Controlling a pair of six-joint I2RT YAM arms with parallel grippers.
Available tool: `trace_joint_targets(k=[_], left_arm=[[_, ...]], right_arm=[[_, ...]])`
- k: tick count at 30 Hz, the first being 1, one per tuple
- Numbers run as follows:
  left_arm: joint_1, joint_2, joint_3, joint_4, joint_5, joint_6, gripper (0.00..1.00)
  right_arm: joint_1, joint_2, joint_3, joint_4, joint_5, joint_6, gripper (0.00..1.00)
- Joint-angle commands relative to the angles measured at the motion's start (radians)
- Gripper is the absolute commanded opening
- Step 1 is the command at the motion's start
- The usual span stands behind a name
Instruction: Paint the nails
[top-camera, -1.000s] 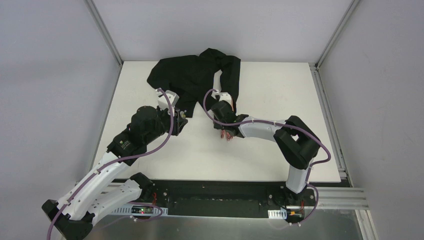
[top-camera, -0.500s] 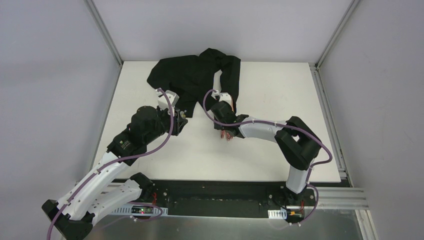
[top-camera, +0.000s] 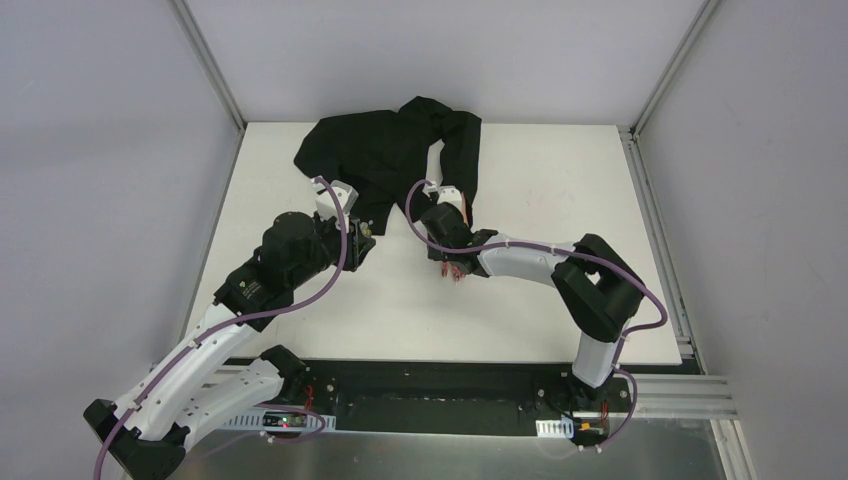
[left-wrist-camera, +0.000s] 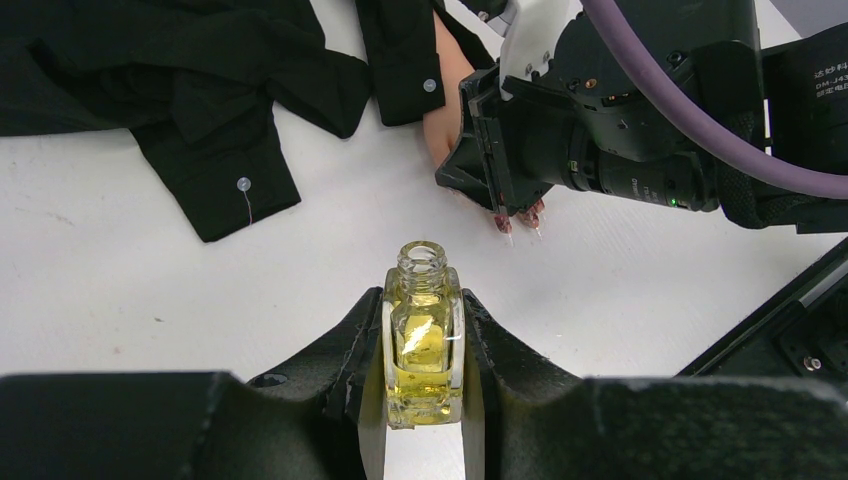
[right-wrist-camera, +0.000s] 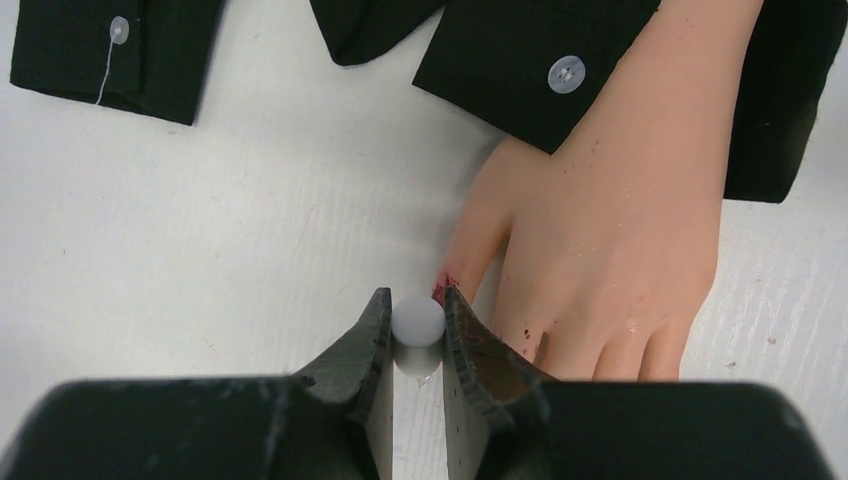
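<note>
The pale mannequin hand (right-wrist-camera: 610, 220) lies flat on the white table, its wrist in a black sleeve (right-wrist-camera: 520, 50). The thumb's nail (right-wrist-camera: 442, 284) shows dark red; two red-purple nails (left-wrist-camera: 503, 224) show in the left wrist view under the right arm. My right gripper (right-wrist-camera: 417, 303) is shut on a white round brush cap (right-wrist-camera: 417, 320), right beside the thumb tip; the brush is hidden. My left gripper (left-wrist-camera: 424, 300) is shut on a small yellowish polish bottle (left-wrist-camera: 424, 350) with an open neck, held left of the hand. From above, the right gripper (top-camera: 450, 258) covers most of the hand (top-camera: 458, 272).
A crumpled black shirt (top-camera: 390, 155) lies at the back of the table, a buttoned cuff (left-wrist-camera: 240, 185) stretching toward the left gripper (top-camera: 362, 238). Grey walls and aluminium rails (top-camera: 655, 200) bound the table.
</note>
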Motion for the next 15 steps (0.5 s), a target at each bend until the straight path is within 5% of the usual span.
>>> trace_joint_targets(k=[1,15], left_arm=[[0.005,-0.003,0.041,0.021,0.021,-0.001,0.0],[0.005,-0.002,0.041,0.02,0.024,-0.002,0.0]], right_arm=[[0.008,-0.063,0.009,-0.006,0.002,-0.017,0.0],[0.015,-0.078,0.002,-0.022,0.001,-0.019,0.0]])
